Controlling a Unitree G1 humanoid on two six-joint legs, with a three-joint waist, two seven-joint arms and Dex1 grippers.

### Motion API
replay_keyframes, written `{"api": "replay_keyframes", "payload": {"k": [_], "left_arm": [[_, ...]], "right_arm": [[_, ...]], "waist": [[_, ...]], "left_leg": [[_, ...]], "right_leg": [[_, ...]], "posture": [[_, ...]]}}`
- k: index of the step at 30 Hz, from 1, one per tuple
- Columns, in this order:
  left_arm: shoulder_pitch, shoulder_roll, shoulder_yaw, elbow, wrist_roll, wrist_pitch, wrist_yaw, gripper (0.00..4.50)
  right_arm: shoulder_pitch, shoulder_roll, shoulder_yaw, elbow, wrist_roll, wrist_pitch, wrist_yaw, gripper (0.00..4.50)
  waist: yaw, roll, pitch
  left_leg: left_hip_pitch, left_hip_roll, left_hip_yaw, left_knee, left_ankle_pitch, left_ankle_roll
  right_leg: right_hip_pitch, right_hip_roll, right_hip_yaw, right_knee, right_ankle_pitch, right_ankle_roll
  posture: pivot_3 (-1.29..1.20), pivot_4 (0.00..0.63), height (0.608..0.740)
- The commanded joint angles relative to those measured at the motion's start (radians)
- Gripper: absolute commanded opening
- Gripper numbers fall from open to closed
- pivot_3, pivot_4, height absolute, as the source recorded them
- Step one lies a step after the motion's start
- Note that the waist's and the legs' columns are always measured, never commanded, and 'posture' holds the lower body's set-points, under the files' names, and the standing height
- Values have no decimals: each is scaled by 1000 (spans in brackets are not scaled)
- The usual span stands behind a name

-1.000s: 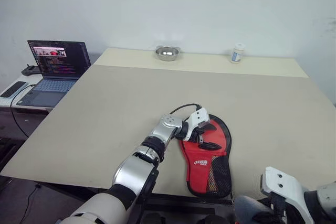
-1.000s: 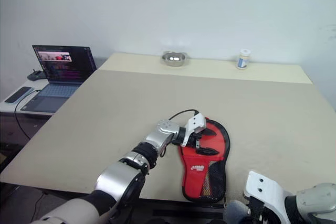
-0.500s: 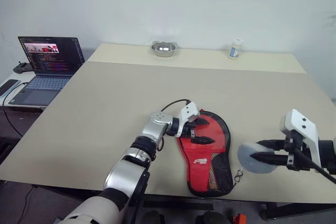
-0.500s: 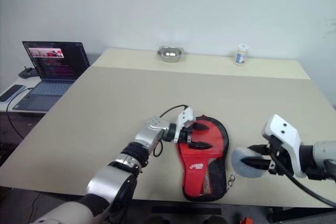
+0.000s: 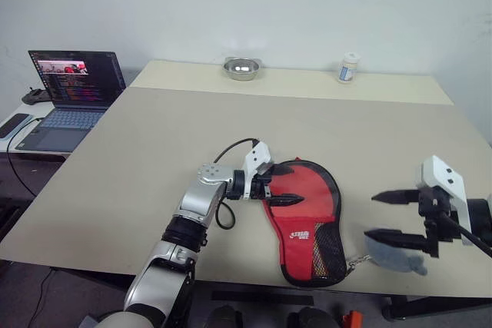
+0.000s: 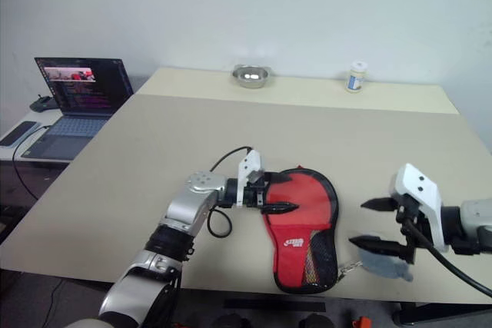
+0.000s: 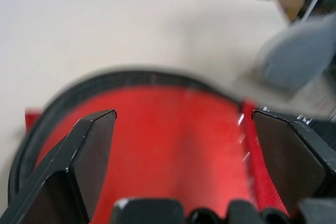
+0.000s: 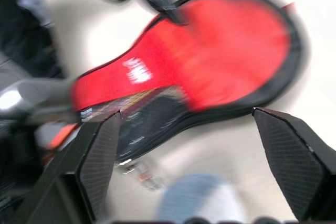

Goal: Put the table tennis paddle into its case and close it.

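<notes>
Red case (image 6: 306, 224) lies flat; right tool (image 6: 372, 225) open, grey tag (image 6: 387, 265) seemingly beneath.

The soft red paddle-shaped zip case (image 5: 306, 209) with black edging, lying on the beige bench (image 5: 154, 151), carries a small white logo on its narrow part, above the black mesh pocket; its letters are too small to read. The open laptop's (image 5: 74, 81) screen shows lines of text, also unreadable. The small white bottle's (image 5: 349, 68) blue label cannot be read either.
</notes>
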Motion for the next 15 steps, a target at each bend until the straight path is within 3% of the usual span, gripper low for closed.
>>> {"api": "replay_keyframes", "payload": {"k": [1,8,12,15], "left_arm": [[34,77,92,-157,-70,68,57,4500],[126,168,124,-348,-108,207,184,4500],[162,219,102,-340,-102,215,181,4500],[181,199,115,-318,-119,207,217,4500]], "right_arm": [[-77,89,78,143,-114,-162,17,4186],[-188,222,154,402,-239,-332,81,4186],[-171,243,156,375,-259,-335,73,4186],[-150,239,149,348,-273,-308,50,4186]], "waist": [[-7,1,1],[-3,6,3],[1,6,3],[2,6,3]], "left_leg": [[0,0,0,0,0,0],[1,0,1,-2,1,-1],[1,-1,3,0,0,-1],[1,-1,3,-1,1,-1]], "right_leg": [[0,0,0,0,0,0],[0,0,1,1,0,0],[0,-1,2,1,0,-1],[0,-1,2,2,1,-2]], "posture": [[0,150,740],[0,150,740],[0,150,740],[0,150,740]]}}
